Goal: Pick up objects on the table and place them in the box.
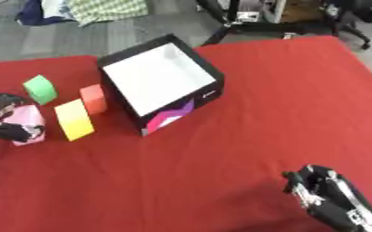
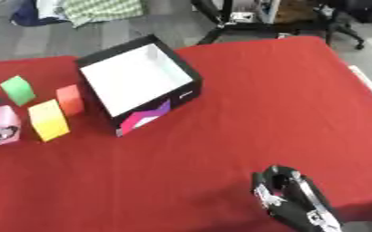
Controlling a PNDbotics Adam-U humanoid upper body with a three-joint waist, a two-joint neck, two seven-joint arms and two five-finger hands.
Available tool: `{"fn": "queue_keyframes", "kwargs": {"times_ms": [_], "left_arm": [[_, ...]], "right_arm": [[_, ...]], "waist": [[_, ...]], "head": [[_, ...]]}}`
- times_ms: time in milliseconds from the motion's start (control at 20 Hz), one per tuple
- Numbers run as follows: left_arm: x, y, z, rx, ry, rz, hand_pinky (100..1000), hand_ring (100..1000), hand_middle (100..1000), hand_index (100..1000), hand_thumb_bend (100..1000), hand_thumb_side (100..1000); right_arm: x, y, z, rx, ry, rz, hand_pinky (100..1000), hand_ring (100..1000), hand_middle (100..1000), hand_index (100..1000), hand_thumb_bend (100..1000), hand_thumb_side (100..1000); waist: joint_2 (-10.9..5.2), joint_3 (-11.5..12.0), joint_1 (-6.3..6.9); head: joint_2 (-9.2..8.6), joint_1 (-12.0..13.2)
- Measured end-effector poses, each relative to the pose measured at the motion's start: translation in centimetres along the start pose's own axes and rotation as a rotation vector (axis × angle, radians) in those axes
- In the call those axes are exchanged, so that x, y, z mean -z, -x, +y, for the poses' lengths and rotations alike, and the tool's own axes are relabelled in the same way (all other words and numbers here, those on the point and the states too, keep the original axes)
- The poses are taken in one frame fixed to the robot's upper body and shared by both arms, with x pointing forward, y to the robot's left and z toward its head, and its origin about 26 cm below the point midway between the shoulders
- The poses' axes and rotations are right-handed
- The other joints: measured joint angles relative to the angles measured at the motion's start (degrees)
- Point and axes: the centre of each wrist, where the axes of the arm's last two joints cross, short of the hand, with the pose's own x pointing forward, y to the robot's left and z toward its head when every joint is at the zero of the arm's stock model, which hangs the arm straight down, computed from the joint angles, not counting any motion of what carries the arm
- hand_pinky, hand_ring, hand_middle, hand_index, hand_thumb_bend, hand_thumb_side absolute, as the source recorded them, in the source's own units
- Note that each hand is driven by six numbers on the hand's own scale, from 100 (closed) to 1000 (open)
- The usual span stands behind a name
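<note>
While the right hand (image 1: 332, 197) is held at the lower right with fingers curled on nothing, the pink block (image 1: 28, 123) at the left edge is clasped by the left hand (image 1: 2, 118). Green (image 1: 40, 89), orange (image 1: 93, 98) and yellow (image 1: 74, 119) blocks are laid on the red desk (image 1: 284, 104) beside the empty box (image 1: 159, 79).

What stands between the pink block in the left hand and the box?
The yellow block and the orange block sit on the red cloth between the pink block, held by the left hand, and the box. Lifting it over them would likely clear both. The box is open on top.
</note>
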Motion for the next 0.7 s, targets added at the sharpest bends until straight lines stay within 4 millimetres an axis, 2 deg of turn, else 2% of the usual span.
{"fn": "queue_keyframes", "kwargs": {"times_ms": [100, 150, 350, 550, 700], "left_arm": [[0.1, -0.1, -0.1, -0.001, 0.003, -0.002, 713, 633, 707, 952, 299, 348], [0.1, -0.1, 0.0, 0.0, 0.001, -0.004, 693, 596, 654, 929, 276, 317], [0.1, -0.2, 0.2, 0.005, -0.015, -0.011, 610, 475, 489, 825, 167, 274], [-0.4, -0.5, 0.9, -0.004, -0.054, -0.028, 589, 453, 464, 806, 100, 251], [-1.7, -0.8, 3.3, -0.017, -0.13, -0.07, 590, 449, 461, 807, 100, 239]], "right_arm": [[0.0, 0.0, 0.0, 0.0, 0.0, 0.0, 844, 466, 231, 455, 100, 202], [0.0, 0.0, 0.0, -0.001, -0.001, -0.001, 844, 466, 231, 455, 100, 201], [0.0, 0.0, 0.0, -0.003, -0.001, 0.0, 844, 466, 231, 455, 100, 202], [0.0, 0.0, 0.0, -0.004, -0.001, 0.001, 844, 466, 231, 455, 100, 203], [-0.2, 0.1, 0.0, -0.003, 0.001, 0.007, 844, 466, 231, 455, 100, 202]], "waist": [[0.0, 0.0, -0.03], [0.0, 0.0, -0.03], [0.0, 0.0, -0.03], [0.0, 0.0, -0.03], [0.0, 0.0, -0.03]], "head": [[0.0, 0.0], [0.0, -0.1], [0.0, -0.3], [0.0, -0.5], [0.0, -0.5]]}}
